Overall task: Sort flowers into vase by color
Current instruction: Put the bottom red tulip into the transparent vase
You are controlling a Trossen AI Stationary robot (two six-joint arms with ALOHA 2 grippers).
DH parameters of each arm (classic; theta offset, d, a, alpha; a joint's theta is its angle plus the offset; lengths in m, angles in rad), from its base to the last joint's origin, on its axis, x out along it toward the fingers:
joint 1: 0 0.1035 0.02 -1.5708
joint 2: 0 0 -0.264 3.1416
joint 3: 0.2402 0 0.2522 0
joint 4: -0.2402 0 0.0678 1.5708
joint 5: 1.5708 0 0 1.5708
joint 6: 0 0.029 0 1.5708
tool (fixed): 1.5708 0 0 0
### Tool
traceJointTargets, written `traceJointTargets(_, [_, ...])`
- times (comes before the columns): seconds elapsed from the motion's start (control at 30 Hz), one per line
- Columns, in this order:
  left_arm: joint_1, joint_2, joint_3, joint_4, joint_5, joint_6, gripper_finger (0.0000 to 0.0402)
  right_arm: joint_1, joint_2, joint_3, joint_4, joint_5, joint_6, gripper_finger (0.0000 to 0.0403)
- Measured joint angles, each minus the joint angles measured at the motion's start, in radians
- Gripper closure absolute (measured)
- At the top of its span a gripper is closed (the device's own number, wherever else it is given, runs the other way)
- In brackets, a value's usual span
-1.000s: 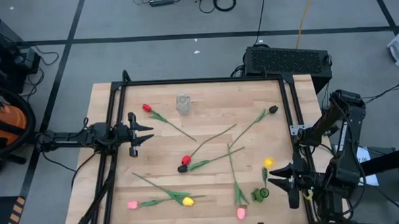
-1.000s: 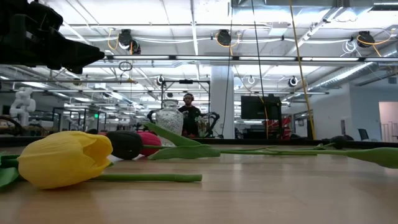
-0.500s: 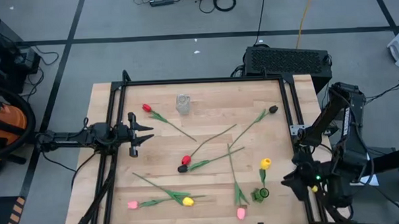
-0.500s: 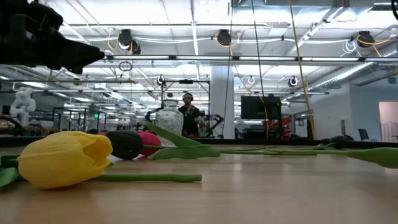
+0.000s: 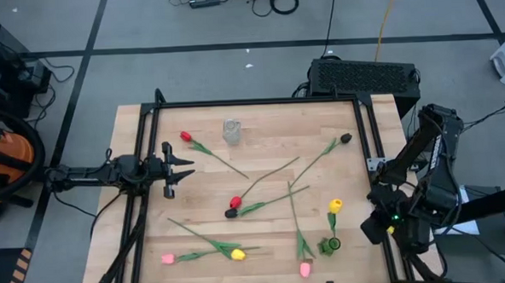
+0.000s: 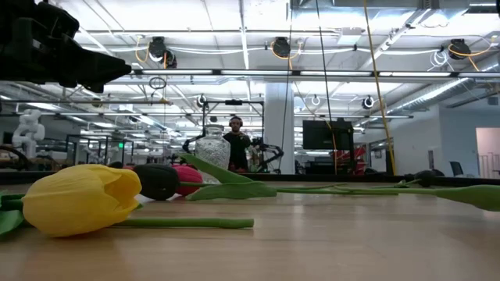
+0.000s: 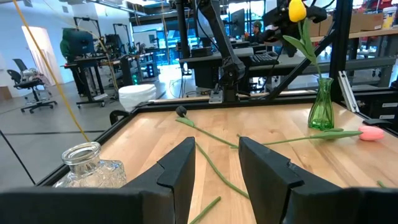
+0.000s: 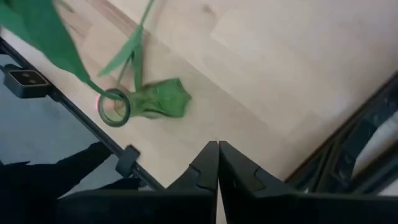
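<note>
With one yellow tulip [image 5: 336, 206] standing in the green vase [image 5: 332, 244] near the table's right front, I count seven tulips lying on the wood table [image 5: 261, 133]. My right gripper [image 8: 217, 163] sits just inside the table's right edge, beside that vase, fingers pressed together and holding nothing. My left gripper [image 5: 185, 167] hovers at the left side, fingers apart, empty; a clear glass vase [image 5: 231, 130] stands toward the back of the table.

Loose stock: red tulip [image 5: 185, 137] back left; red tulip [image 5: 235, 202] and dark maroon tulip [image 5: 231, 213] heads touching at centre; a dark-headed tulip [image 5: 345, 138] back right; pink tulip [image 5: 167, 258], a second yellow tulip [image 5: 238, 255] and a second pink tulip [image 5: 305, 269] along the front.

Handling judgement: artificial stems, light, thin and springy, likely to roll or slip under a pinch. Heads look soft and crushable. Best hold is mid-stem, clear of leaves and of crossing stems, so the head hangs balanced.
</note>
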Motion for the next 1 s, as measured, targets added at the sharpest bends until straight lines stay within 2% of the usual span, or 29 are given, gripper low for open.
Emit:
traceJointTargets(0.17, [0.000, 0.000, 0.000, 0.004, 0.001, -0.024, 0.0269, -0.026, 0.000, 0.000, 0.003, -0.010, 0.007, 0.0401])
traceJointTargets(0.33, [-0.002, 0.000, 0.000, 0.050, 0.087, -0.448, 0.0269, -0.050, 0.000, 0.000, 0.019, -0.010, 0.007, 0.0402])
traceJointTargets(0.57, [-0.002, 0.000, 0.000, 0.070, 0.081, -0.779, 0.0269, -0.100, 0.000, 0.000, 0.026, -0.007, 0.007, 0.0402])
traceJointTargets(0.8, [-0.001, 0.000, 0.000, 0.102, 0.056, -0.813, 0.0269, -0.142, 0.004, 0.000, 0.010, -0.006, 0.007, 0.0402])
traceJointTargets(1.0, [0.001, 0.000, 0.001, 0.213, 0.010, -0.805, 0.0269, -0.167, 0.005, 0.000, -0.014, -0.006, 0.009, 0.0403])
